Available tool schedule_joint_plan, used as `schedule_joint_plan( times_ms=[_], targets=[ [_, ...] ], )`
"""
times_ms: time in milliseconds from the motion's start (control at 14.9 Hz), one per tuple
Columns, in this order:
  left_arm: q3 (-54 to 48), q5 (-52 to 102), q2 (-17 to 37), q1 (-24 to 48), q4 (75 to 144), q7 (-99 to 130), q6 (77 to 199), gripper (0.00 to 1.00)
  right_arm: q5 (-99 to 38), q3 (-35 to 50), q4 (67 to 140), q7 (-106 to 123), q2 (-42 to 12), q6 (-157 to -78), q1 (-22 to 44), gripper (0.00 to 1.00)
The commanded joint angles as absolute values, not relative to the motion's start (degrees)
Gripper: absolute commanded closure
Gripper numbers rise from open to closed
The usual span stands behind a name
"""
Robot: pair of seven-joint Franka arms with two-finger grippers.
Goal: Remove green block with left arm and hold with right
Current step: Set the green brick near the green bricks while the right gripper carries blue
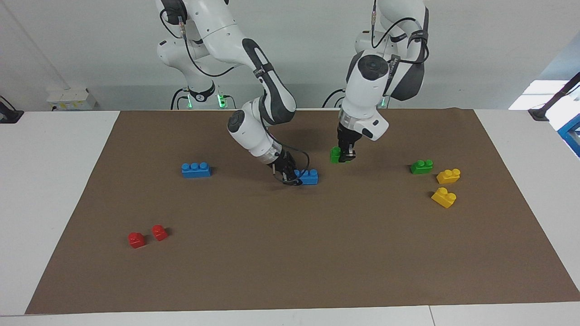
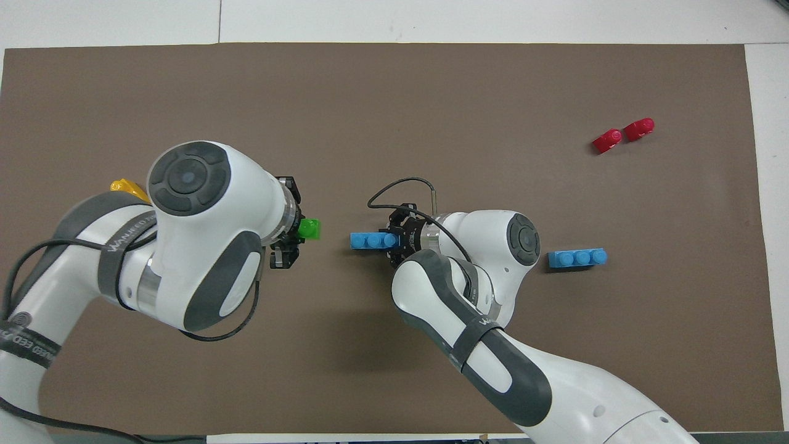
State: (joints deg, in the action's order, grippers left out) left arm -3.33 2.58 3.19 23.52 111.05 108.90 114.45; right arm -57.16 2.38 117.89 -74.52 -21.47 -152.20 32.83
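A green block [image 1: 335, 155] is in my left gripper [image 1: 346, 157], which is shut on it well above the mat, a short way from the blue brick [image 1: 309, 177] toward the left arm's end. It also shows in the overhead view [image 2: 309, 229], sticking out of the left gripper [image 2: 287, 237]. My right gripper [image 1: 290, 177] is shut on one end of that blue brick, which lies on the mat; the overhead view shows the brick [image 2: 368, 240] and the right gripper [image 2: 399, 238]. A second green block [image 1: 421, 166] lies toward the left arm's end, hidden under the left arm in the overhead view.
Two yellow bricks [image 1: 448, 175] [image 1: 444, 197] lie beside the second green block. Another blue brick [image 1: 195, 170] [image 2: 577, 257] lies toward the right arm's end. Two red bricks [image 1: 136, 239] [image 1: 159, 232] lie farther from the robots. A brown mat [image 1: 290, 253] covers the table.
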Motion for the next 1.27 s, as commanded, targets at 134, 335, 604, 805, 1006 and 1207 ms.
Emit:
schedule_joint_plan(
  times_ms=[134, 335, 604, 805, 1006, 1207],
  targets=[
    [-3.7, 2.7, 2.6, 12.8, 112.9, 83.5, 114.3, 1.00, -58.4, 2.3, 119.3, -71.5, -21.4, -153.1, 32.7, 1.00],
    [-3.7, 2.8, 1.9, 5.9, 115.6, 67.1, 115.5, 1.00, -57.6, 1.8, 118.5, -69.3, -20.6, -151.3, 31.5, 1.00],
    [-3.7, 2.8, 1.4, 1.7, 123.9, 57.6, 127.2, 1.00, -47.4, 1.8, 112.5, -68.8, -18.5, -135.6, 20.2, 1.00],
    [-3.6, 2.8, 4.3, 0.3, 124.5, 52.8, 130.4, 1.00, -43.6, 1.9, 106.8, -67.0, -19.2, -125.4, 11.3, 1.00],
    [-3.6, 2.8, 5.4, -0.3, 125.0, 49.5, 132.1, 1.00, -44.1, 1.9, 105.9, -58.8, -19.5, -119.7, 1.6, 1.00],
    [-3.6, 2.8, 7.2, -0.6, 125.0, 48.7, 134.4, 1.00, -41.5, 1.8, 105.8, -55.6, -19.7, -117.3, -2.2, 1.00]
  ],
)
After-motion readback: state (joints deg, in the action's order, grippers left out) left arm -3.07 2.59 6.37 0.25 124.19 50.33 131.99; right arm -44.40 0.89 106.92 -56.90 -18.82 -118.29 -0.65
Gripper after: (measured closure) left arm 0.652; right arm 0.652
